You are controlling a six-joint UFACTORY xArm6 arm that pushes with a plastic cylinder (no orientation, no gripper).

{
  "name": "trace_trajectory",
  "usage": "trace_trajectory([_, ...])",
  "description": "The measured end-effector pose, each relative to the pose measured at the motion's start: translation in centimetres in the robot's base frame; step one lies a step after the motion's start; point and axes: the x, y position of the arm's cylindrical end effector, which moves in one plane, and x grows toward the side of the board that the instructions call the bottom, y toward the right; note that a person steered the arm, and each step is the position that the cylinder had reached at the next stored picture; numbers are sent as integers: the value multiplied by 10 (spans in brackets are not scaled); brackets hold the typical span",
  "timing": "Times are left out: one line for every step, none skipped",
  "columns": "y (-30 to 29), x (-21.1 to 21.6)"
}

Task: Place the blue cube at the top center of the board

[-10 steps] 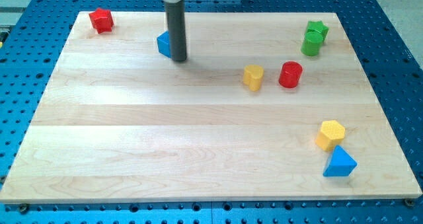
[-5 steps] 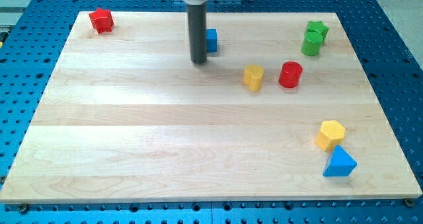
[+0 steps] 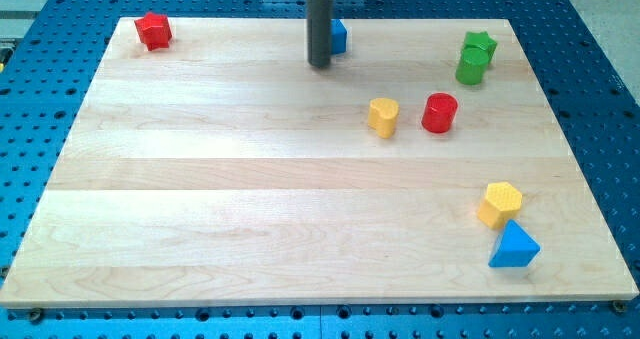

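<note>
The blue cube (image 3: 339, 37) sits near the top edge of the wooden board (image 3: 200, 209), about at its centre, mostly hidden behind my dark rod. My tip (image 3: 319, 63) rests on the board just to the left of and below the cube, touching or nearly touching it.
A red star-like block (image 3: 153, 30) lies at the top left. A green star (image 3: 480, 45) and a green cylinder (image 3: 469, 68) stand at the top right. A yellow heart-like block (image 3: 382, 117) and a red cylinder (image 3: 439, 113) sit right of centre. A yellow hexagon (image 3: 499, 204) and a blue triangle (image 3: 514, 246) lie at the bottom right.
My tip has moved right and up across the board, and the blue cube has gone with it from upper left of centre to the top centre.
</note>
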Motion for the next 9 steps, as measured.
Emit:
trace_trajectory([21, -7])
trace_trajectory([46, -29])
trace_trajectory([48, -46])
trace_trajectory([48, -41])
trace_trajectory([36, -33])
trace_trajectory([24, -44])
trace_trajectory([24, -44])
trace_trajectory([24, -45])
trace_trajectory([24, -47])
